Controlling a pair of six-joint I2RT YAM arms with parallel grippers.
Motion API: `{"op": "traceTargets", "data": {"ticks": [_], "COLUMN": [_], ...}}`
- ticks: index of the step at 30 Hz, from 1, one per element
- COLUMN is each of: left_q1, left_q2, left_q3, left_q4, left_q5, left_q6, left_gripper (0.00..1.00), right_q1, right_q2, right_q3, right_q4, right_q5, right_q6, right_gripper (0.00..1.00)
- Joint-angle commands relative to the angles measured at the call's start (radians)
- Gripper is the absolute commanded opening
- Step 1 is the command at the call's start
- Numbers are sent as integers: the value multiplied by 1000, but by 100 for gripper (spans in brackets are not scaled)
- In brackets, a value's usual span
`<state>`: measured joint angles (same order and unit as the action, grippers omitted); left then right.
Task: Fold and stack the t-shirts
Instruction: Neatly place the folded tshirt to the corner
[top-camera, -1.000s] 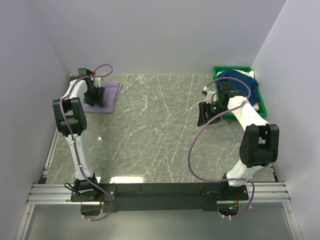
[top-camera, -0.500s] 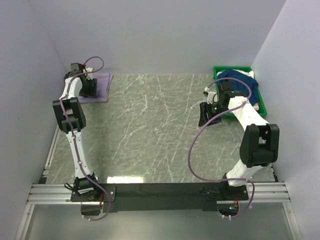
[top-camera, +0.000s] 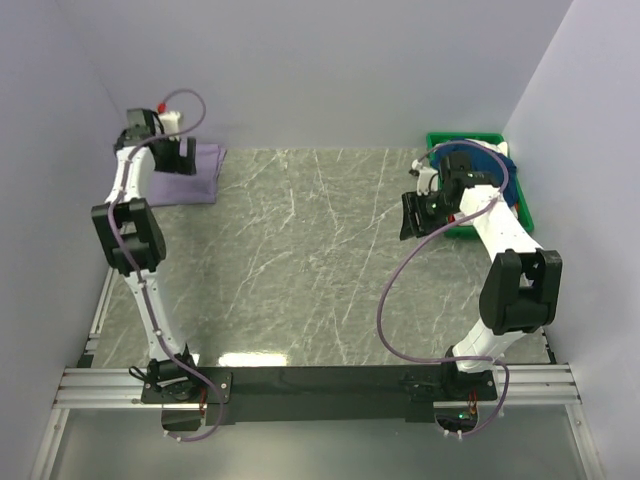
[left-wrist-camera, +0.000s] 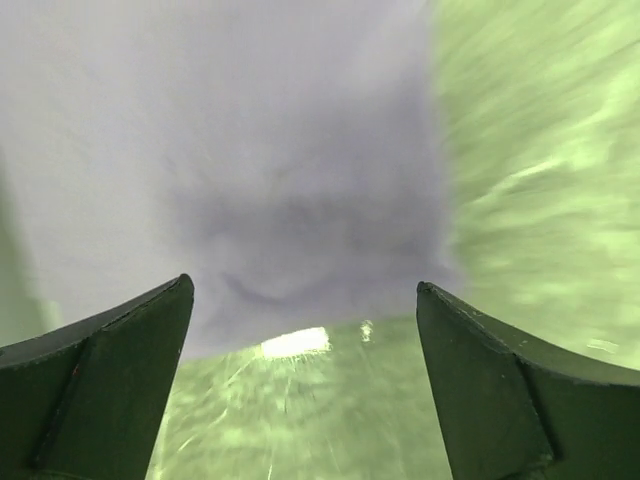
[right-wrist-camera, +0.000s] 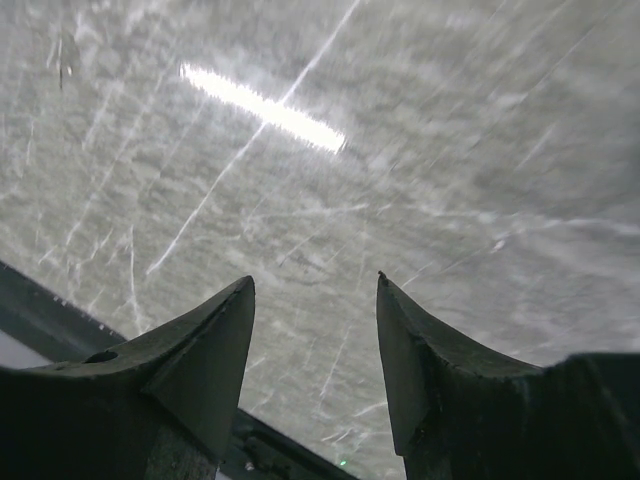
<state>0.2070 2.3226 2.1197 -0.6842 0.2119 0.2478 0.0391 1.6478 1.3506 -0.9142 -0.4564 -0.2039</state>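
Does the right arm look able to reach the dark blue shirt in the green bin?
Probably yes: the dark blue shirt lies uncovered in the green bin, and the empty right gripper hovers beside it.

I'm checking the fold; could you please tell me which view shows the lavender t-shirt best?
The top external view: the lavender t-shirt lies folded at the far left of the table, outline mostly visible. The left wrist view shows only a blurred part; the right wrist view, none.

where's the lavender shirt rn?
Top view: the lavender t-shirt lies at the far-left corner of the table, just below the open left gripper.
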Motion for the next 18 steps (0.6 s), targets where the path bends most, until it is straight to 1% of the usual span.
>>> {"op": "traceTargets", "data": {"ticks": [1,2,3,4,5,6,7,8,9,11,12,13,14,15,16,18], "left_q1": [2,0,0,2,2,0,-4,-12,-36,-70,-104,-119,-133,-153,-164,-199], "left_q2": [-282,-319,-392,-425,-452,-488,-500,-511,-541,-584,-644,-678,-715,-788,-825,-921], "left_q3": [-10,-36,-68,-128,-144,-150,-167,-179,-199,-312,-369,-488,-551,-616,-739,-860], "left_q4": [81,98,124,153,143,120,51,19,-7,-23,-11,6,43,60,81,135], "left_q5": [142,156,170,178,194,277,308,335,337,281,256,215,208,211,216,219], "left_q6": [-36,-53,-115,-145,-165,-160,-151,-115,-105,-102,-105,-110,-113,-120,-130,-151], "left_gripper": [99,100,99,99,99,99,99,100,99,100,99,100,99,99,99,99], "right_q1": [-15,-18,-19,-18,-18,-18,-18,-18,-18,-18,-16,-16,-15,-10,-7,-1], "right_q2": [-29,-34,-40,-52,-60,-69,-86,-95,-103,-124,-132,-149,-161,-174,-198,-230], "right_q3": [84,93,100,117,122,128,133,133,131,117,108,81,62,42,-2,-57], "right_q4": [3,5,8,8,11,17,20,27,31,35,35,40,52,57,63,89], "right_q5": [48,54,64,68,71,74,78,76,74,49,39,21,15,9,2,-7], "right_q6": [-29,-31,-34,-37,-40,-40,-43,-45,-43,-35,-35,-28,-26,-25,-22,-23], "right_gripper": [59,60,61,61,66,73,80,86,86,88,88,90,90,90,91,91]}}
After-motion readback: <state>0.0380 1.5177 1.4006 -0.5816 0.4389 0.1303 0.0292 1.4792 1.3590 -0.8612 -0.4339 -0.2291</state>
